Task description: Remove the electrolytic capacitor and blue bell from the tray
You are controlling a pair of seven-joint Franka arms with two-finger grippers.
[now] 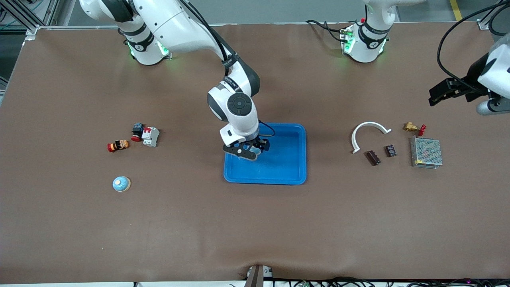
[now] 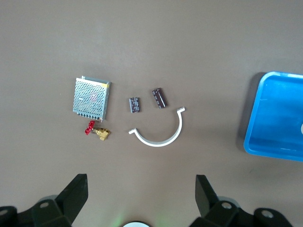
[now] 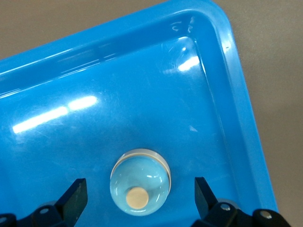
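While a brown mat [image 1: 255, 223] covers the whole table, a blue tray [image 1: 293, 175] sits at its middle with a raised rim all round. The right gripper [image 1: 250, 150] hangs low over the tray's end toward the right arm, its fingers [image 3: 75, 196] spread wide and holding nothing. Between them, on the tray floor, sits a pale blue bell [image 3: 140, 182] with a cream button on top, close to the tray wall. A second bell [image 1: 121, 183] stands on the mat toward the right arm's end, nearer the front camera than a red and black part [image 1: 118, 146], a red push button [image 1: 137, 132] and a white breaker [image 1: 150, 136] grouped there.

Toward the left arm's end lie a white curved strip [image 1: 368, 131], a dark capacitor [image 1: 373, 157], a small black chip [image 1: 391, 150], a brass valve [image 1: 413, 128] with a red handle and a metal mesh box [image 1: 426, 152], all apart from each other except the valve, whose handle lies against the box. The left gripper [image 1: 448, 91] waits high over that end, jaws wide and empty. Bare mat stretches broadly along the front edge and between tray and both clusters.
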